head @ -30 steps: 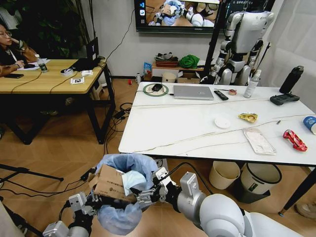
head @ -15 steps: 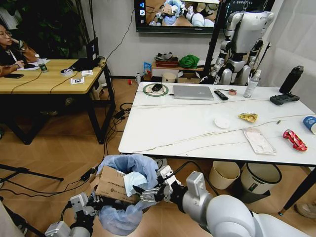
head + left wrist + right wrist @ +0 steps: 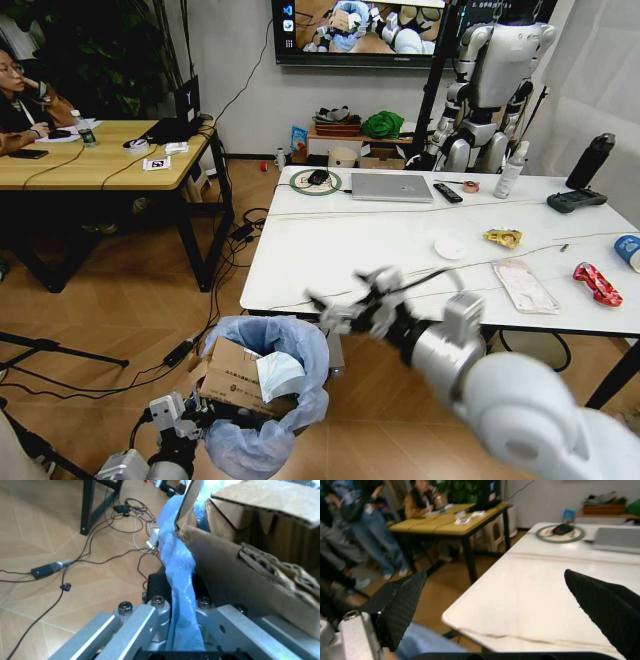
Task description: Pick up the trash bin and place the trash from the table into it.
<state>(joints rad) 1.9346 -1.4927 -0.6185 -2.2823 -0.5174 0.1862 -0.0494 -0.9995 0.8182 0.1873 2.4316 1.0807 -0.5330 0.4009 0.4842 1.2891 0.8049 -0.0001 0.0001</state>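
Observation:
The trash bin point(image 3: 262, 432), lined with a blue bag point(image 3: 176, 560), hangs low beside the table's point(image 3: 330, 255) near left corner. My left gripper point(image 3: 200, 412) point(image 3: 178, 599) is shut on its rim and bag. Torn brown cardboard point(image 3: 232, 373) point(image 3: 250, 557) and crumpled white paper point(image 3: 279, 374) stick out of it. My right gripper point(image 3: 345, 308) point(image 3: 500, 609) hovers open and empty over the table's front edge. On the table's right part lie a yellow wrapper point(image 3: 503, 237), a clear flat pack point(image 3: 524, 285), a red wrapper point(image 3: 597, 283), a white round lid point(image 3: 450, 248) and a blue-white cup point(image 3: 629, 250).
At the table's back stand a silver laptop point(image 3: 392, 187), a black remote point(image 3: 447, 192), a black bottle point(image 3: 590, 160) and a dark controller point(image 3: 575, 200). A wooden desk point(image 3: 90, 155) stands to the left, with cables point(image 3: 240, 235) on the floor between.
My right gripper has left the bin and swung up and right to the table's front edge. The white paper stays in the bin, which is still held by the left gripper.

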